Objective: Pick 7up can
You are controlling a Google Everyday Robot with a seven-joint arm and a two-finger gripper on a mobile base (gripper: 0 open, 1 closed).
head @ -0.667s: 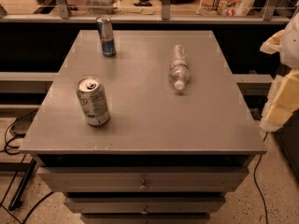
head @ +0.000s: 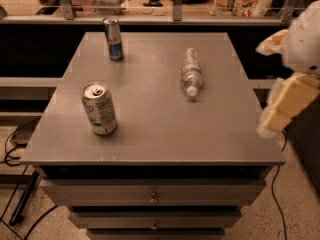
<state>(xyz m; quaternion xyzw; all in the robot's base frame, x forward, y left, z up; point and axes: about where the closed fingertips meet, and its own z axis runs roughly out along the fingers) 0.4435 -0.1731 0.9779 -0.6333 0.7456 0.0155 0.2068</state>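
Here's the 7up can (head: pixel 99 108), standing upright on the front-left part of the grey table (head: pixel 160 134), silver top and pull tab facing up, pale green label towards us. It has open tabletop all round it and nothing touches it.

Over to the right, and well apart from the can, the gripper (head: pixel 285 103) hangs just off the table's right edge, a pale yellowish shape up in the air. Released or clenched? It is released, wide open, and it is holding nothing that I can see.

So this looks like the approach step, the reach not yet made. To do it well, I'd say the gripper needs to cross the whole width of the table leftwards, come in level with the can's middle, straddle the label and close squarely. A glancing touch on the way in could easily tip or slide a light can like this one.

The route seems kind. The clear plastic bottle (head: pixel 191 71) lies on its side further back, right of centre, cap towards us, and a low sweep along the front would pass it by.

Now the count: two cans in all, this one 7up and one slim blue-and-silver can (head: pixel 114 39) upright at the back left. One bottle. One gripper. Below the tabletop, two drawer knobs (head: pixel 153 200) show.
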